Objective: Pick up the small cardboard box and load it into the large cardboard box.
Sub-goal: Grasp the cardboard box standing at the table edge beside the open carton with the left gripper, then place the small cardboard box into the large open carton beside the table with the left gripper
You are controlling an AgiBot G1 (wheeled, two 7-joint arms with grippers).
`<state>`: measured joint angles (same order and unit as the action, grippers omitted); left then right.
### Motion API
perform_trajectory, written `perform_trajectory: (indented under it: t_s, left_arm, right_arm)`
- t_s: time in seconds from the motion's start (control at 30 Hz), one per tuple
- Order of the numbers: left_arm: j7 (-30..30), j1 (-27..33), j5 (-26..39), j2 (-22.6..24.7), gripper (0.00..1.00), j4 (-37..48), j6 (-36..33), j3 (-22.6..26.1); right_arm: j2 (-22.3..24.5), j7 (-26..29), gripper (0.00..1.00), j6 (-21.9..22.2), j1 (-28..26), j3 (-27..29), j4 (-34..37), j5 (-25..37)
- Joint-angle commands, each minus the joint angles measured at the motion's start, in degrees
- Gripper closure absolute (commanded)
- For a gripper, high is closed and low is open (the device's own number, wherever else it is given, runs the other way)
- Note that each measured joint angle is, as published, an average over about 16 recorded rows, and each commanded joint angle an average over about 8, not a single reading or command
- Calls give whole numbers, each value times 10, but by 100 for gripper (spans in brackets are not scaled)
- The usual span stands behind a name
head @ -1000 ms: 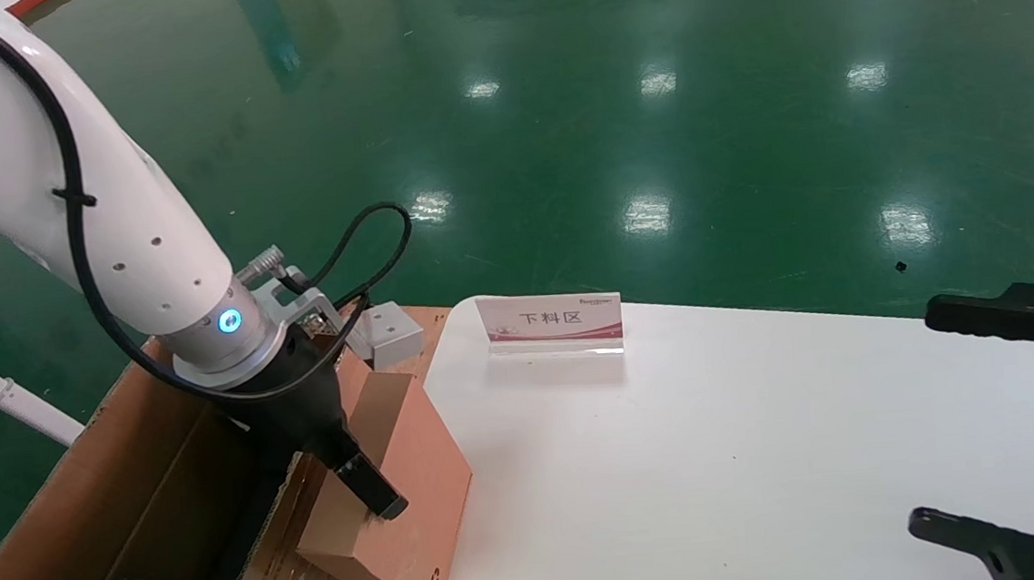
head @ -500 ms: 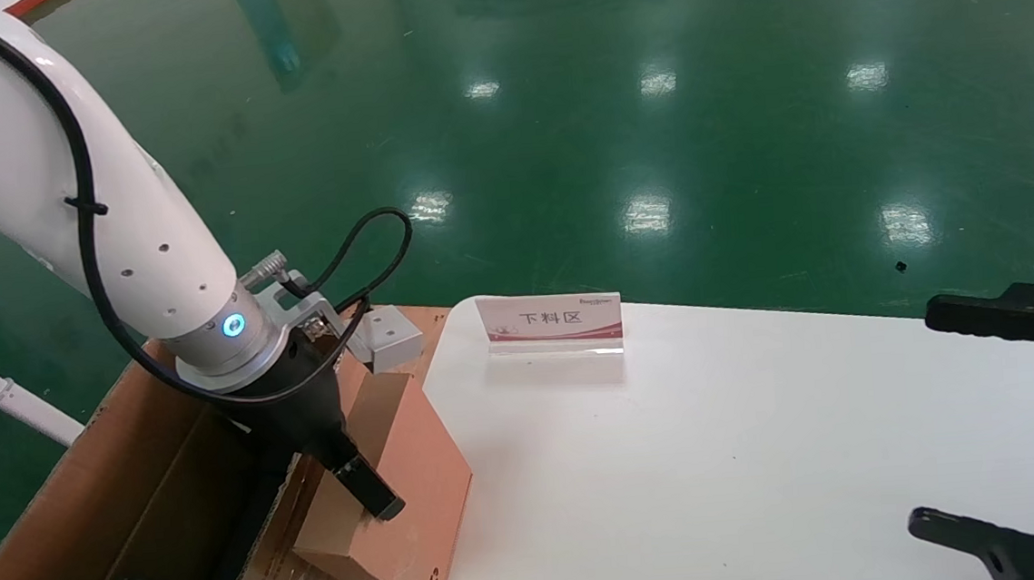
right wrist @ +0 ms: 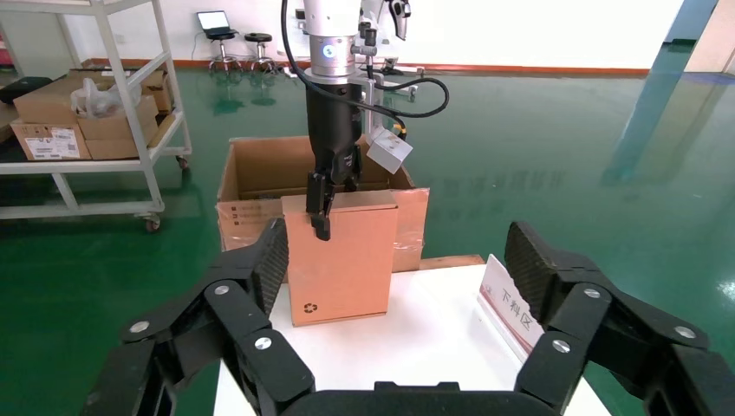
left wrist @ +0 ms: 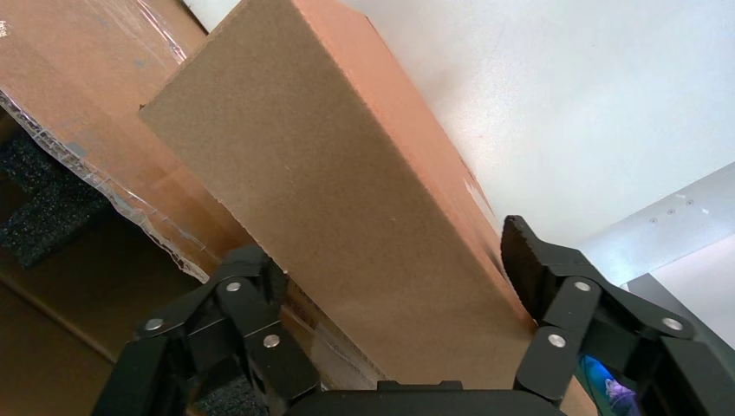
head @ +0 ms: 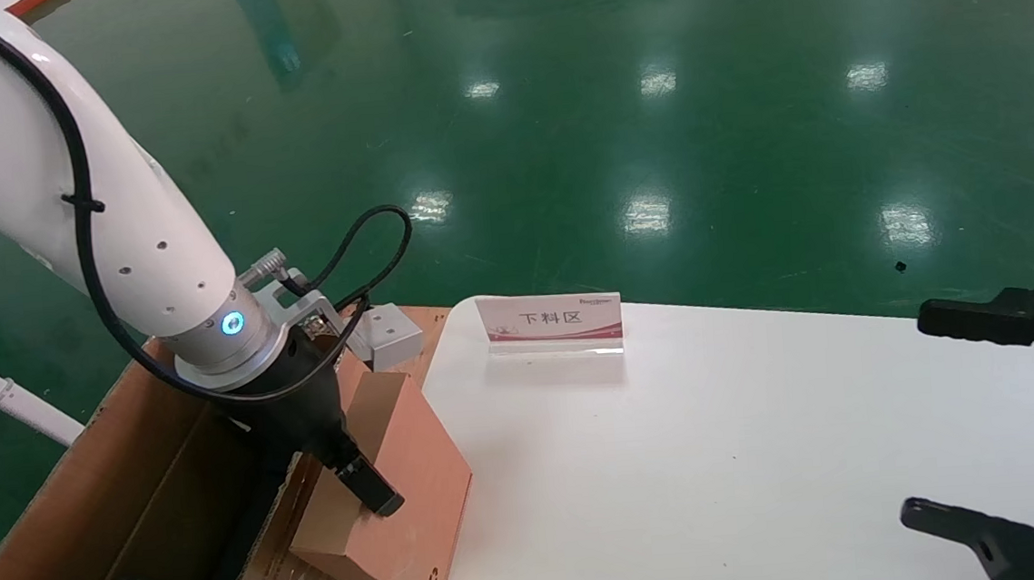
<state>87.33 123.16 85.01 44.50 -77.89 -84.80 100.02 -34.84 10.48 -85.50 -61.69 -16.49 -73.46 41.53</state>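
Cardboard crushes easily, so our left claw (head: pixel 348 470), closing around the small cardboard box (head: pixel 392 494), should swing gently over the large cardboard box (head: pixel 87 511); our right claw (head: pixel 991 425) idles open.

Left arm: white, reaching down and forward; left gripper (head: pixel 362 483) closing around the small cardboard box (head: pixel 403 480). Right gripper (head: pixel 990 421): parked at right, fingers spread wide.

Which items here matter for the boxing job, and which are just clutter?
Job:
small cardboard box, left gripper closing around it
large cardboard box, open beside the table

Not part of it:
sign stand on the table
right gripper, open, idle
shelf cart of cartons
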Motion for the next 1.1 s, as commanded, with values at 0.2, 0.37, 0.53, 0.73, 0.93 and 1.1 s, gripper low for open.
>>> perform_trajectory:
  t_s: [0.2,0.37,0.53,0.73,0.93,1.1]
  left_arm:
    - [0,0,0,0,100,0,0,0]
    - [0,0,0,0,100,0,0,-1]
    - [0,1,-1,0,100,0,-1,-1]
    - [0,1,-1,0,100,0,-1,-1]
    - [-9,5,-5,1,100,8,0,-5]
    - [-27,36,-17,-6,100,13,-3,-23]
  right_arm:
    - [0,0,100,0,0,0,0,0]
    - [0,0,100,0,0,0,0,0]
    - [0,0,100,0,0,0,0,0]
    - [0,0,100,0,0,0,0,0]
    - [0,0,100,0,0,0,0,0]
    - [0,0,100,0,0,0,0,0]
